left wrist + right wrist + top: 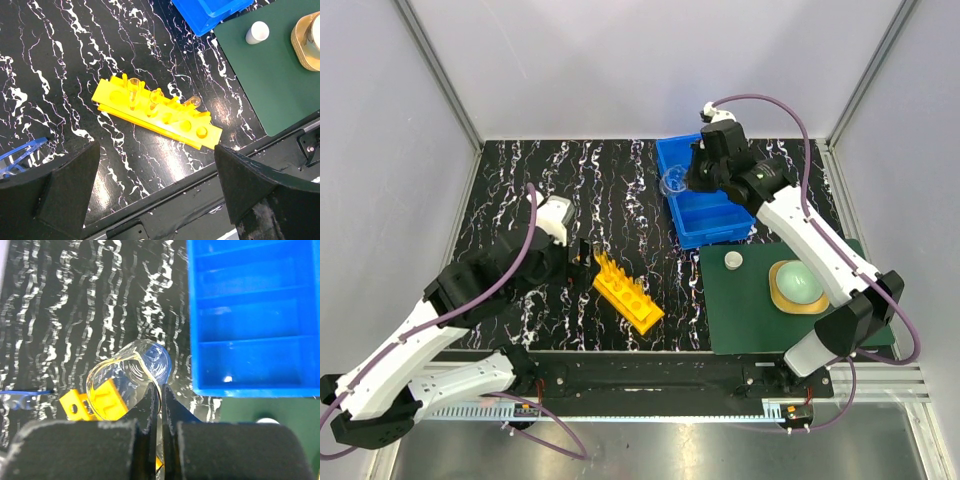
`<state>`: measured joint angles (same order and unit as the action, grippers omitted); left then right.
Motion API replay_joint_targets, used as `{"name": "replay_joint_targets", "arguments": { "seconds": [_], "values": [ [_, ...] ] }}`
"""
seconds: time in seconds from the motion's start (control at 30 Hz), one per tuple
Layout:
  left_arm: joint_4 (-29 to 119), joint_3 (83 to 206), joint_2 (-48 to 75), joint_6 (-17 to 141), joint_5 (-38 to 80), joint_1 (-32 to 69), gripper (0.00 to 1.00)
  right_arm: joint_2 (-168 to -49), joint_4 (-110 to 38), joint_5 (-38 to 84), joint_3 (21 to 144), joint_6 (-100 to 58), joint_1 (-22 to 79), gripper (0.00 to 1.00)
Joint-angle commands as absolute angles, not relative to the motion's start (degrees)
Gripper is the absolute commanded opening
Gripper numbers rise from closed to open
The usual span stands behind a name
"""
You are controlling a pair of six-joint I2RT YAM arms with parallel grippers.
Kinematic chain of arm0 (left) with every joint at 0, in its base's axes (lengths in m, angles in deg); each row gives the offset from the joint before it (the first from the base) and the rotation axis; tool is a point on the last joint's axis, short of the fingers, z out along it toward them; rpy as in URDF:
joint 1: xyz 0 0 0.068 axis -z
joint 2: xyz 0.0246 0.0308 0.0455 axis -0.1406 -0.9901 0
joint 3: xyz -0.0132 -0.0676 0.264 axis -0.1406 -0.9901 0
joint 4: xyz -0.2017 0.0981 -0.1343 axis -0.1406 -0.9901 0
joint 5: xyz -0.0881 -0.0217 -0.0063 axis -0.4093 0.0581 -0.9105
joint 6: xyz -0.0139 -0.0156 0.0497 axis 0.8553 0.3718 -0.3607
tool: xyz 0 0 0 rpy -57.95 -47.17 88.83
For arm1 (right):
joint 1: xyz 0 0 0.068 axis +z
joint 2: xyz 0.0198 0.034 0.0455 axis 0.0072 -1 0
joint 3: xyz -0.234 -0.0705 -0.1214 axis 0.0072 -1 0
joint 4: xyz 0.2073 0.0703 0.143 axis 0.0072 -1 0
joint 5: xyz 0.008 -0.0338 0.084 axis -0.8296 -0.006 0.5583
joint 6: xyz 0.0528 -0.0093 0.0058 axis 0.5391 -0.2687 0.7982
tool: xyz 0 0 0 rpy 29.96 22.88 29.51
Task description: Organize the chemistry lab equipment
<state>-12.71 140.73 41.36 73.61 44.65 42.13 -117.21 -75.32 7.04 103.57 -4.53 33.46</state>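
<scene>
My right gripper [161, 391] is shut on the rim wall of a clear glass beaker [129, 375], which hangs tilted in the air just left of the blue divided bin [250, 315]. In the top view that beaker [673, 182] sits at the bin's [712, 215] left edge, under the right gripper [692, 178]. The yellow rack [155, 114] lies on the black marbled table with three small glass tubes [155, 98] standing in its holes. My left gripper [157, 200] is open above the table's near edge, beside the rack [628, 292], with nothing between its fingers. A small white round piece [733, 261] rests on the mat.
The dark green mat [760, 315] covers the near right, carrying a pale green dome [797, 284] on a tan disc. A thin blue object [22, 153] lies on the table left of the rack. A black rail runs along the table's near edge.
</scene>
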Motion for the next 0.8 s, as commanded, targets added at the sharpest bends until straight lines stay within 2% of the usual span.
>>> {"name": "replay_joint_targets", "arguments": {
  "seconds": [0.0, 0.43, 0.77],
  "values": [
    [-11.0, 143.5, 42.3, 73.9, 45.8, 41.9, 0.99, -115.3, -77.9, 3.3, 100.9, -5.9, 31.6, 0.0],
    [-11.0, 143.3, 42.7, 73.9, 45.3, 41.9, 0.99, -112.9, -77.7, 2.0, 90.6, -6.7, 27.8, 0.0],
    [-11.0, 142.6, 42.8, 74.1, 45.1, 41.9, 0.99, -117.8, -74.8, 6.2, 89.6, -7.1, 23.4, 0.0]
  ]
}}
